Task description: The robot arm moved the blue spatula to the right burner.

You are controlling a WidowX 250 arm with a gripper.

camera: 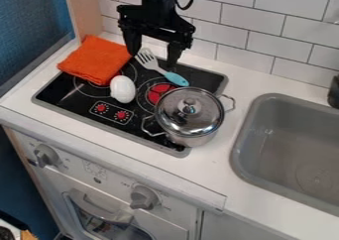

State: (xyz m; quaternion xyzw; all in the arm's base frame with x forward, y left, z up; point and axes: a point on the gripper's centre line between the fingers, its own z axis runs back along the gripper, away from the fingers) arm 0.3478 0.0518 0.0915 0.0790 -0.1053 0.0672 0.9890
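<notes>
Keeping well clear of the lidded metal pot (189, 115) at near right, plan a low, level placement on the right burner (159, 92), partly covered by that same pot. Leave the white egg (123, 89) on the left unbrushed. Farther back on the stove (59, 93), match the grip to the lie of the blue spatula (175, 79): pale slotted head toward far left, handle toward near right, its end just beside the pot. Above, at the far side, gripper (153, 60) with fingers spread well apart, apparently pinching nothing; cannot tell contact with the spatula from a small gap. Best to close squarely across the narrow shank, then lift slightly before shifting nearer, for fear of knocking the pot. Mind the orange cloth (97, 60) at far left.

Counting near to far: two oven knobs (143, 198), one sink (244, 130) at right, one pot, two red stove dials (121, 115), one egg, one spatula, one cloth, one gripper.
</notes>
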